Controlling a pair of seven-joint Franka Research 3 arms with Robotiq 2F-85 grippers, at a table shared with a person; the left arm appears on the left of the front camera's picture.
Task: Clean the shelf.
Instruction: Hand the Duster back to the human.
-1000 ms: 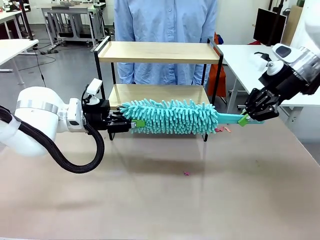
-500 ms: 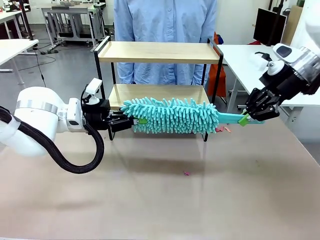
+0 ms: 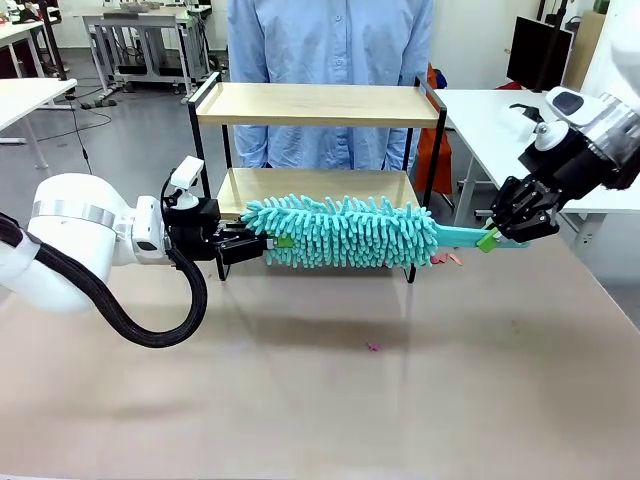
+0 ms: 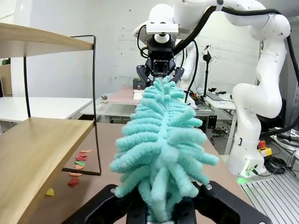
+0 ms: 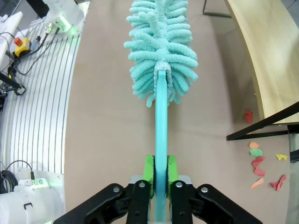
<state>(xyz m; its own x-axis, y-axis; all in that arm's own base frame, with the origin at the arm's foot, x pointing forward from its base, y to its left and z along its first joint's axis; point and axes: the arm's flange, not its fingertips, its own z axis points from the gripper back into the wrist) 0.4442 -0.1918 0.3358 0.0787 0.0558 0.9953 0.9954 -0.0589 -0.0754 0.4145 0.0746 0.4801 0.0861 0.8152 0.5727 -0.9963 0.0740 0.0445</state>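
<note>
A teal fluffy duster (image 3: 340,232) hangs level in front of the shelf's (image 3: 320,103) lower board, above the table. My left gripper (image 3: 262,245) is shut on the tip of its fluffy head; in the left wrist view the strands (image 4: 161,140) rise from between its fingers (image 4: 161,215). My right gripper (image 3: 490,238) holds the flat teal handle at the other end. In the right wrist view its green pads (image 5: 149,169) sit against both sides of the handle (image 5: 160,121). The shelf's wooden boards (image 5: 266,56) look bare.
Small coloured paper scraps (image 5: 261,163) lie on the table by the shelf's right leg, and one pink scrap (image 3: 373,347) lies mid-table. A person in a blue shirt (image 3: 330,50) stands behind the shelf. White tables stand at both sides.
My left gripper has shut on the duster's fluffy tip. The duster and both arms have hardly moved.
</note>
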